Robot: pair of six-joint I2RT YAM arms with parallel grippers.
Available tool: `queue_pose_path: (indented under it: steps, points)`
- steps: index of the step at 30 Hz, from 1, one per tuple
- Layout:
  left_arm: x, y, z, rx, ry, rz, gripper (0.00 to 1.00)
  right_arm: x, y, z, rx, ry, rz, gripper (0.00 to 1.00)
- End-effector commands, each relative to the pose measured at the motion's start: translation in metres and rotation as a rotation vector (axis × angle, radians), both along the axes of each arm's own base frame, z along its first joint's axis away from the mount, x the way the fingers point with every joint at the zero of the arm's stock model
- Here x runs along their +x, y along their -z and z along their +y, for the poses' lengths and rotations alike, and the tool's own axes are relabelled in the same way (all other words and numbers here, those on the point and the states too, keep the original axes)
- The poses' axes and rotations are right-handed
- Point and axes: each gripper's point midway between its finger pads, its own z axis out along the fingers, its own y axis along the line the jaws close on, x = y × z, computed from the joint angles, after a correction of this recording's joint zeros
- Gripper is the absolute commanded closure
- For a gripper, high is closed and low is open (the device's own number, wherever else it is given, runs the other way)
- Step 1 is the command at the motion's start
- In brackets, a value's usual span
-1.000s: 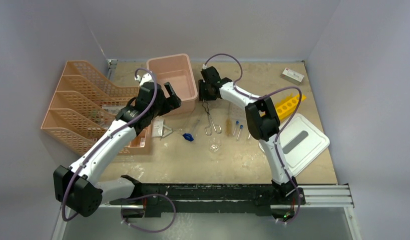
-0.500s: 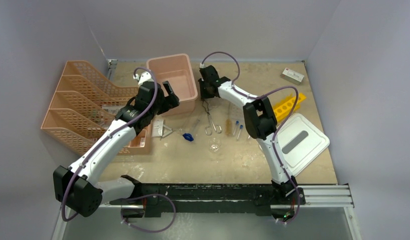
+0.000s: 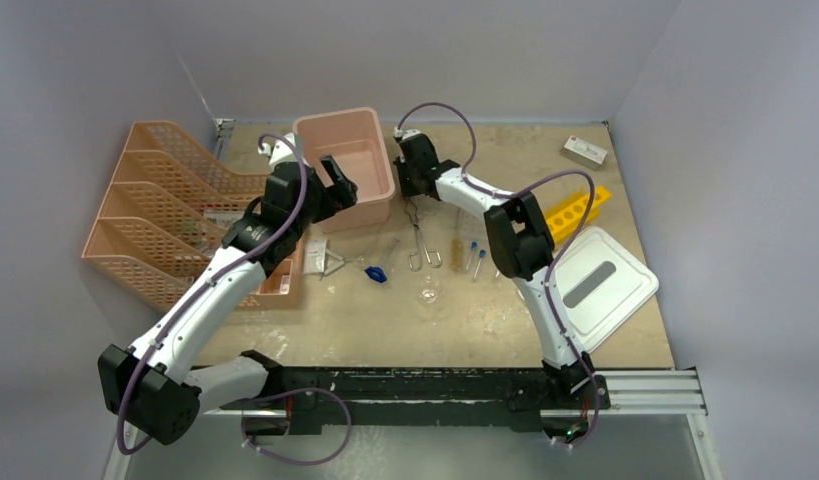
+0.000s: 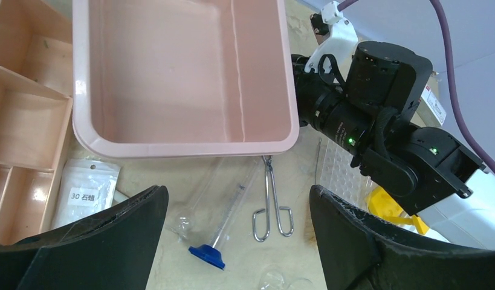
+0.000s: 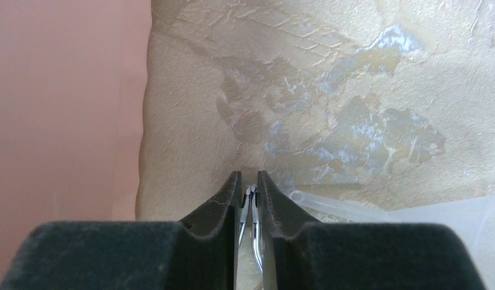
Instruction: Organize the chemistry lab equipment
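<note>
The metal scissor-tongs (image 3: 418, 238) lie on the table right of the pink bin, loop handles toward me. My right gripper (image 3: 411, 186) is shut on their tips, which show between its pads in the right wrist view (image 5: 251, 202). My left gripper (image 3: 333, 188) is open and empty, hovering over the bin's near rim; its view shows the tongs (image 4: 270, 202) and the blue-ended dropper (image 4: 207, 255) below. The dropper (image 3: 375, 272), tiny glass beaker (image 3: 428, 293), blue-capped tubes (image 3: 476, 255), wire brush (image 3: 454, 247) and yellow holed rack (image 3: 573, 212) rest on the table. A clear rack (image 4: 338, 175) lies by the right arm.
The pink bin (image 3: 315, 135) stands at the back centre, touching nothing I hold. Orange mesh trays (image 3: 155, 210) fill the left side. The white lid (image 3: 605, 280) lies at the right, a small box (image 3: 585, 151) at the back right. A labelled plastic bag (image 4: 87, 193) lies beside the trays.
My left gripper has risen a little. My right gripper has edged slightly left, now shut on the tongs' tips.
</note>
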Motion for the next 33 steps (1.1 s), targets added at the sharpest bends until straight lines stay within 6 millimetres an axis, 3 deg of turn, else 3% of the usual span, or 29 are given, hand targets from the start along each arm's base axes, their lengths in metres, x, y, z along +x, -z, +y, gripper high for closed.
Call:
queue_pose_path:
  steps: [1,5,9,20,25,33]
  points:
    - [0.004,-0.014,0.000,-0.020,0.003,-0.058,0.14,-0.003,-0.006,-0.005,-0.019,-0.017,-0.032,0.86]
    - [0.005,-0.014,-0.003,-0.034,0.009,-0.061,0.15,-0.008,-0.023,-0.005,0.011,-0.029,-0.046,1.00]
    - [0.003,-0.022,-0.018,-0.083,0.088,-0.110,0.20,-0.005,-0.052,-0.003,0.026,-0.055,-0.098,1.00]
    - [0.013,-0.030,-0.046,-0.179,0.180,-0.178,0.15,-0.012,-0.146,-0.010,0.154,-0.097,-0.221,1.00]
    - [0.018,-0.022,-0.067,-0.194,0.219,-0.149,0.09,-0.022,-0.163,-0.020,0.255,-0.094,-0.204,1.00]
    - [0.014,0.001,-0.122,-0.163,0.311,-0.159,0.09,-0.037,-0.180,-0.037,0.355,-0.091,-0.185,1.00]
